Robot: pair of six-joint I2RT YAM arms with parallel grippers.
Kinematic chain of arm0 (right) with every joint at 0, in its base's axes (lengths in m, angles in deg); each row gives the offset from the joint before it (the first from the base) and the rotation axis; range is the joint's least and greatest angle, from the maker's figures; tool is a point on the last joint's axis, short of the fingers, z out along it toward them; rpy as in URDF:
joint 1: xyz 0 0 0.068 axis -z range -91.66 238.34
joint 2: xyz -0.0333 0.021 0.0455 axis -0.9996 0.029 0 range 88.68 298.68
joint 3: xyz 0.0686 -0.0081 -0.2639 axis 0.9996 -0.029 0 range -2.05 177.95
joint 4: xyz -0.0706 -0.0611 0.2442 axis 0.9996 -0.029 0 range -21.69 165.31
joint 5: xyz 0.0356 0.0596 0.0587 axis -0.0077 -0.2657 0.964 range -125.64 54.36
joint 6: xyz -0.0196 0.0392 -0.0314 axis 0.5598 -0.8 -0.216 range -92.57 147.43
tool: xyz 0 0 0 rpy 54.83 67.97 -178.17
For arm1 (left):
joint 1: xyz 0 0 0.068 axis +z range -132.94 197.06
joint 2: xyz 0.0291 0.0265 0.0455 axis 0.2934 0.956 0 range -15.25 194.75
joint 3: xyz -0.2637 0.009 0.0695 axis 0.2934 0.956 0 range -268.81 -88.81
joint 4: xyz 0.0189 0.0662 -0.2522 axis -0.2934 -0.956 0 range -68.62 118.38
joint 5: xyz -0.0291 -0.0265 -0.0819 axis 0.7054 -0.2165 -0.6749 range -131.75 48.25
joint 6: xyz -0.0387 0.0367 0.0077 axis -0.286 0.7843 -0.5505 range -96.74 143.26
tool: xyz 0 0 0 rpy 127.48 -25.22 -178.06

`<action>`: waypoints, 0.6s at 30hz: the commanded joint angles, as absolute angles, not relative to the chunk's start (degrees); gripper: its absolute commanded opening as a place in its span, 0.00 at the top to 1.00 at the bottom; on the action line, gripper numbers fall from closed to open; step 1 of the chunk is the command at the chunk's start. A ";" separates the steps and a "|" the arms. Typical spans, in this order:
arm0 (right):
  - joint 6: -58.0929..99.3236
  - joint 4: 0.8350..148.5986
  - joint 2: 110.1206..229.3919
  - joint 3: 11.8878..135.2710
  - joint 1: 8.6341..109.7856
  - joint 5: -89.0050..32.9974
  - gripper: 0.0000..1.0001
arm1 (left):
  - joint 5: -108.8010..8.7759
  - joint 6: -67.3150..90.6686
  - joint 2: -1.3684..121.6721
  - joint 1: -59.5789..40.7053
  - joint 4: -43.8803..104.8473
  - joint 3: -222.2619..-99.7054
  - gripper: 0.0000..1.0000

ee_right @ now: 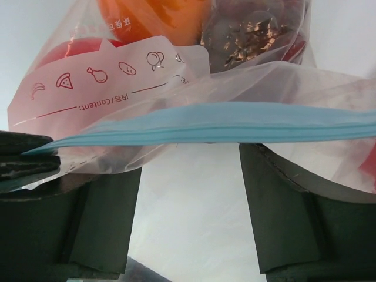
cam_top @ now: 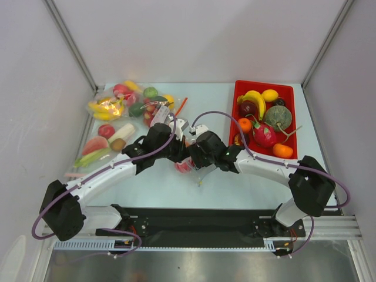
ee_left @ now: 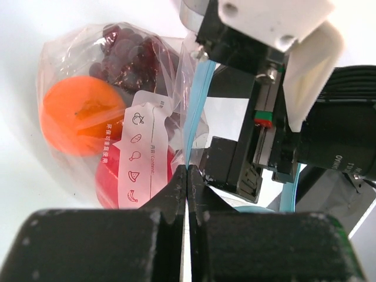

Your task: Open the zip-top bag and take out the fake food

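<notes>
In the top view the two arms meet in the middle of the frame over the pale table (cam_top: 147,188). The zip-top bag (cam_top: 184,166) shows just under their wrists as a small clear and red spot.

In the left wrist view, the left gripper (ee_left: 187,174) has its jaws pressed together at the lower centre, and they pinch the edge of the bag at the end of the blue zip strip (ee_left: 197,100). The fake food is all inside the bag. An orange fruit (ee_left: 76,114) is at the left, a dark purple cluster (ee_left: 126,56) is above it, and a red fruit (ee_left: 108,185) is below, partly behind the white printed label (ee_left: 144,153).

In the right wrist view, the right gripper (ee_right: 189,161) has its jaws spread wide, one finger at the lower left and one at the lower right. The zip strip runs across the frame just above the fingertips. I cannot tell if it touches them, but they do not pinch it.

In the upper right of the top view a red tray (cam_top: 238,97) holds loose fruits. In the upper left some other bags (cam_top: 117,106) with food lie on the table, the nearest one right beside the left gripper.
</notes>
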State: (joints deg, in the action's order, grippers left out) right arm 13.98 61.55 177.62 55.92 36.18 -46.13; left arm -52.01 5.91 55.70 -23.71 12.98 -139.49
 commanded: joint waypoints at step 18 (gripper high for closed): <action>11.43 79.00 186.14 51.39 34.90 -53.31 0.28 | -54.50 6.82 55.06 -23.98 15.02 -141.64 1.00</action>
State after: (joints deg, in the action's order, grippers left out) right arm 11.70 71.15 184.33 52.34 35.52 -52.57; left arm -51.16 6.83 56.01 -23.32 10.05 -139.49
